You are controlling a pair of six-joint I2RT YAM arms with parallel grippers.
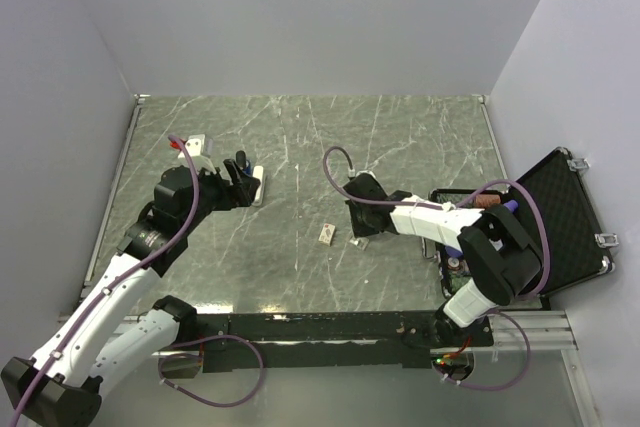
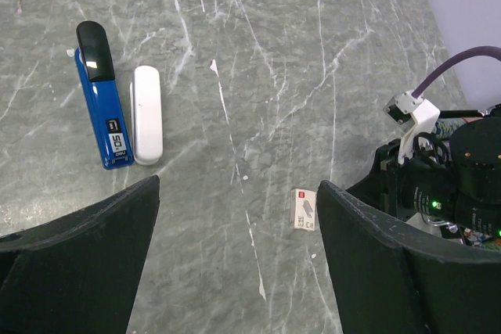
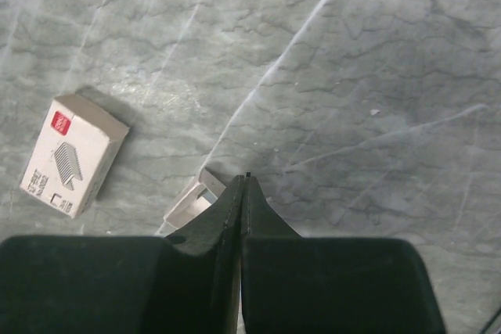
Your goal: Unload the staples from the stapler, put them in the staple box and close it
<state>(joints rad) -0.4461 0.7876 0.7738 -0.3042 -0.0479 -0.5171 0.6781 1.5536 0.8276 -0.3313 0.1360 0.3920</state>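
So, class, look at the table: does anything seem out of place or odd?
A small open cardboard tray lies apart from the staple box, partly hidden behind the right arm's shut jaws. It looks like the box's insert, lying loose.

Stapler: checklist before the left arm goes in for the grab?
1. Stapler in sight of the left wrist camera, nothing on it: ok.
2. Left gripper open: ok.
3. Left gripper lined up on the stapler: not ok; the stapler lies up and to the left of the gap between the fingers.
4. Whitish bar alongside the stapler, joined or loose: cannot tell.
5. Right gripper out of the way: ok; it is shut, down near the staple box.
6. Staples out of the stapler: cannot tell.
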